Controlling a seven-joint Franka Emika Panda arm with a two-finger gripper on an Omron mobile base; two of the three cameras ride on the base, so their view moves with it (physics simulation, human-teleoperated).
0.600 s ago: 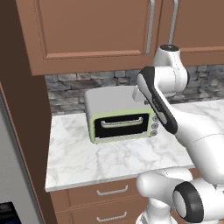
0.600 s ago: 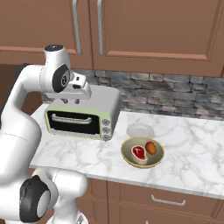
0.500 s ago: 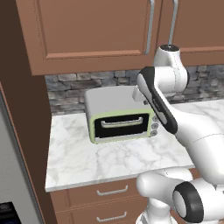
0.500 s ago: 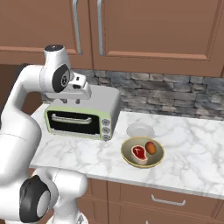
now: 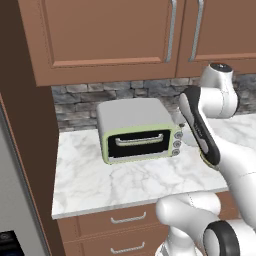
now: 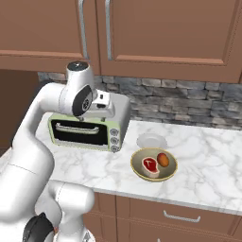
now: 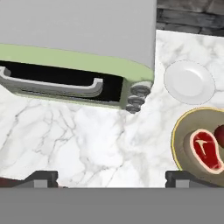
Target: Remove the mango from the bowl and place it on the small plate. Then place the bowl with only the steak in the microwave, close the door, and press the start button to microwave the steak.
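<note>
The bowl (image 6: pixel 154 173) stands on the marble counter right of the toaster oven, with the steak (image 6: pixel 150 165) and the mango (image 6: pixel 163 159) inside. The small plate (image 6: pixel 151 140) lies just behind it, bare. In the hand view the plate (image 7: pixel 189 82) is at the upper right. Below it are the bowl's rim (image 7: pixel 178 131), the steak (image 7: pixel 205 148) and a sliver of the mango (image 7: pixel 220 135) at the right edge. My gripper (image 7: pixel 111 179) is open and holds nothing. It hangs high over the counter in front of the toaster oven, left of the bowl. The microwave and its door are out of view.
A green-and-grey toaster oven (image 5: pixel 137 132) sits at the back of the counter (image 5: pixel 100 180) against the stone backsplash, its door shut. Brown wall cabinets (image 6: pixel 160 33) hang overhead. A tall brown panel (image 5: pixel 25 150) bounds the counter's left end.
My arm has swung to the right, carrying the hand from over the toaster oven's middle toward its right end, nearer the bowl. Bowl, plate and toaster oven stay put.
</note>
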